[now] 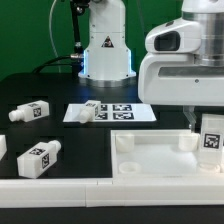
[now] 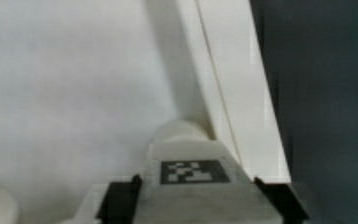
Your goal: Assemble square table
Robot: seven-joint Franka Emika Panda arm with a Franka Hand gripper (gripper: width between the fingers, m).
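Note:
The square table top [image 1: 160, 160] is a white slab with a raised rim, lying at the front of the exterior view's right. My gripper [image 1: 207, 128] is shut on a white tagged leg [image 1: 212, 140] and holds it upright over the slab's near corner on the exterior view's right. In the wrist view the leg [image 2: 194, 165] sits between my dark fingers [image 2: 126, 197], its tip near the slab's rim [image 2: 217, 70]. I cannot tell whether the leg touches the slab. Two loose legs [image 1: 28, 112] [image 1: 38, 158] lie at the exterior view's left.
The marker board [image 1: 118, 113] lies on the black table behind the slab, with another white leg [image 1: 87, 111] at its end on the exterior view's left. The robot base [image 1: 105, 50] stands at the back. A further white part [image 1: 2, 147] shows at the exterior view's left edge.

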